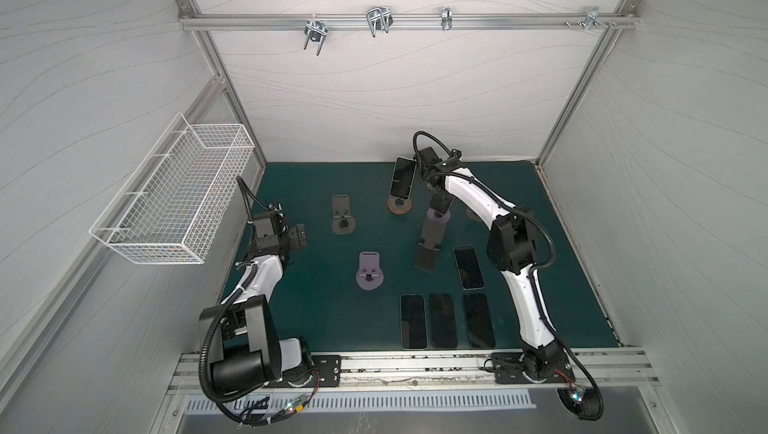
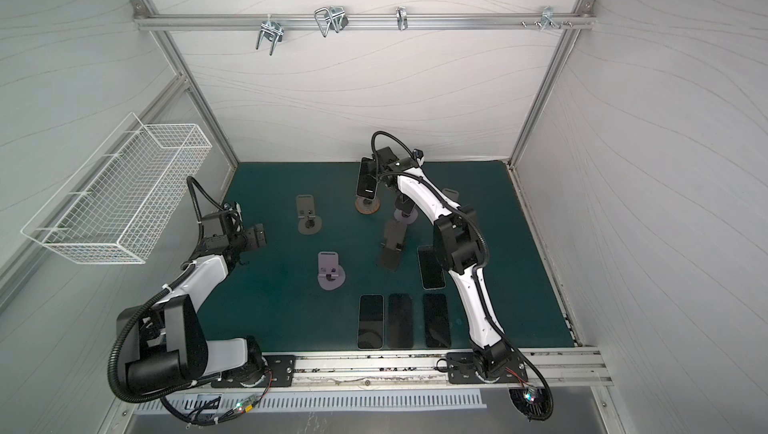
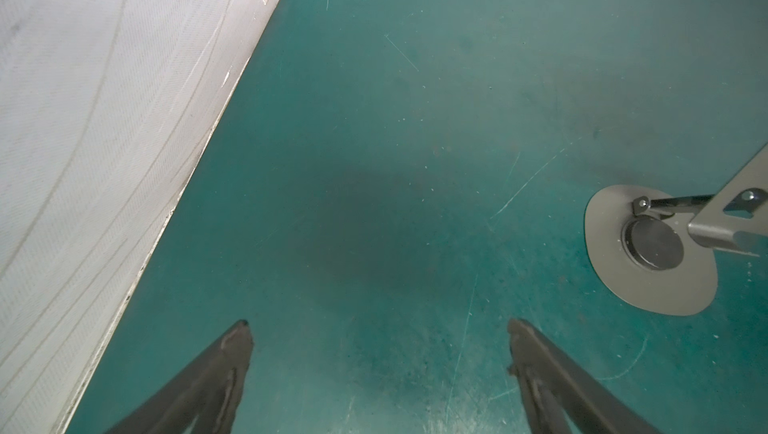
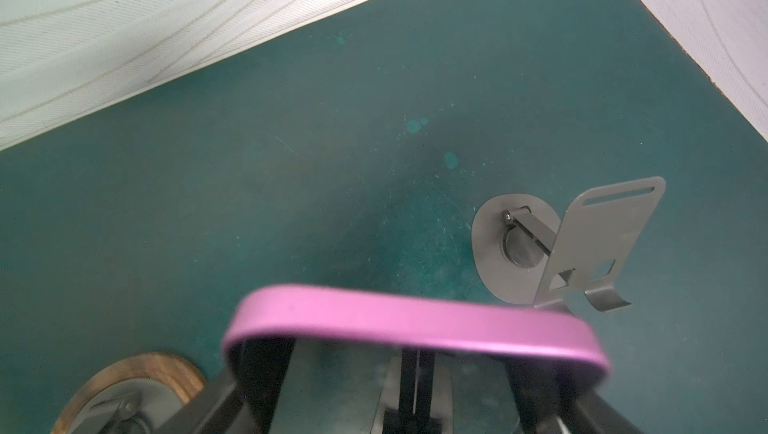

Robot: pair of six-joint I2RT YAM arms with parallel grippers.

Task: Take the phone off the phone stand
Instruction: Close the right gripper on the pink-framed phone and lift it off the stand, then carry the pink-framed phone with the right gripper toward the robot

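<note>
Pink-edged phone (image 4: 415,319), lower centre, is straddled by the right gripper (image 4: 399,353), clamping unclear, so slippage is risked; left gripper (image 3: 378,323) is held wide, empty.

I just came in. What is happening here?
The right gripper has its jaws on either side of the pink-edged phone that stands on the purple stand at the back; whether they grip it yet is unclear. The left gripper hovers open over the mat. Four phones lie flat in front.
</note>
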